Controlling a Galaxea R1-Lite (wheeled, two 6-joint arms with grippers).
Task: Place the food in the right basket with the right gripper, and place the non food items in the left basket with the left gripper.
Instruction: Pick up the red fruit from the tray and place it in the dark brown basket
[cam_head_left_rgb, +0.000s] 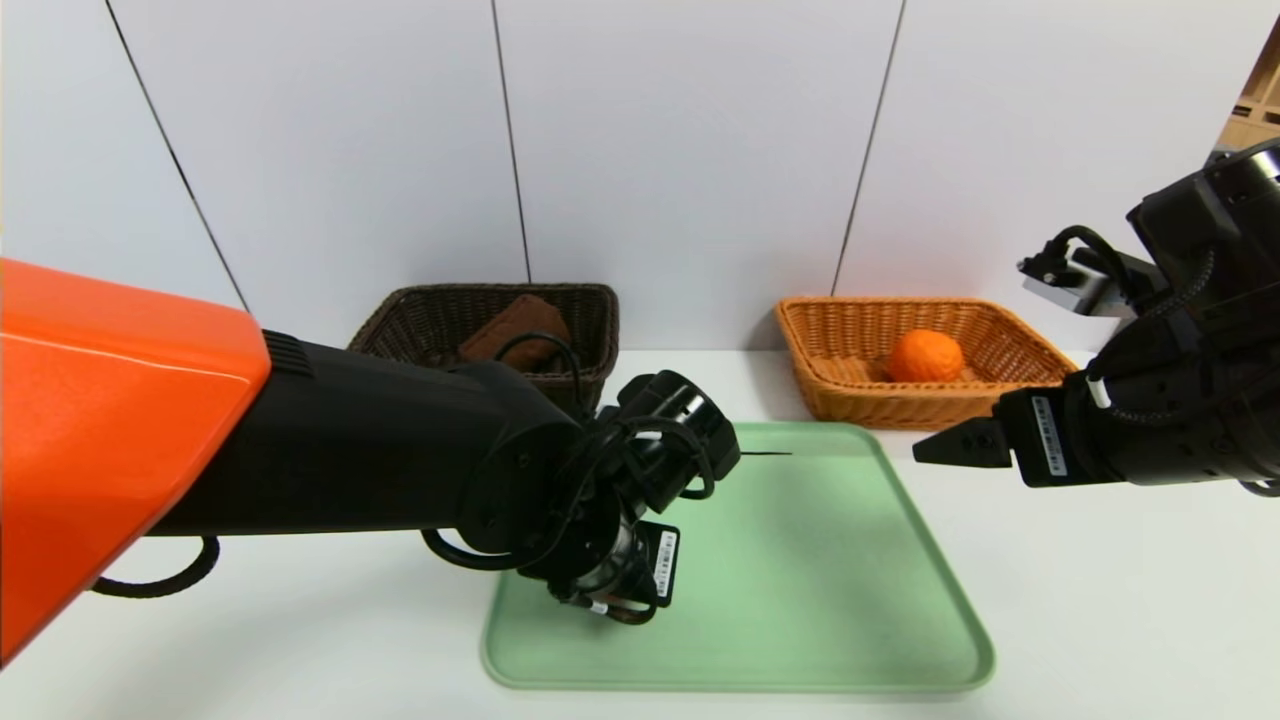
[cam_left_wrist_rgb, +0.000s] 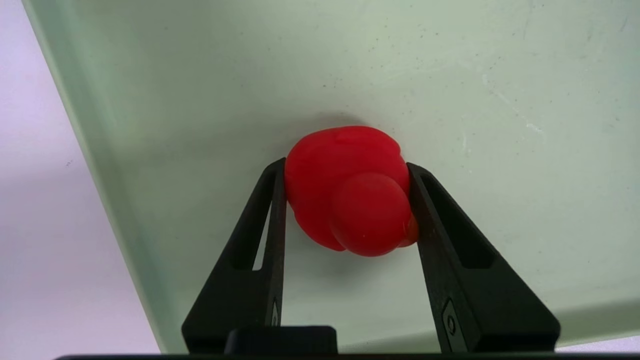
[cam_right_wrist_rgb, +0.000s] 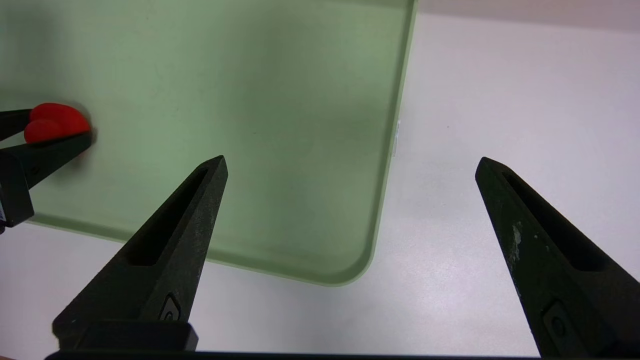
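The small red toy (cam_left_wrist_rgb: 350, 190) rests on the green tray (cam_left_wrist_rgb: 450, 75), and my left gripper (cam_left_wrist_rgb: 346, 165) is shut on it, both jaws pressing its sides. In the head view the left wrist (cam_head_left_rgb: 610, 560) hides the toy over the tray's left part. The right wrist view shows the toy (cam_right_wrist_rgb: 55, 122) from afar. The orange fruit (cam_head_left_rgb: 925, 357) lies inside the orange-tan right basket (cam_head_left_rgb: 900, 410). A brown towel (cam_head_left_rgb: 520, 325) sits in the dark brown left basket (cam_head_left_rgb: 400, 320). My right gripper (cam_right_wrist_rgb: 351, 161) hangs open and empty over the tray's right edge (cam_head_left_rgb: 930, 560).
Both baskets stand at the back against the white wall, with the tray (cam_right_wrist_rgb: 250, 75) in front of them on the white table (cam_head_left_rgb: 1100, 620). A black cable loops from the left arm (cam_head_left_rgb: 160, 580) near the table's left side.
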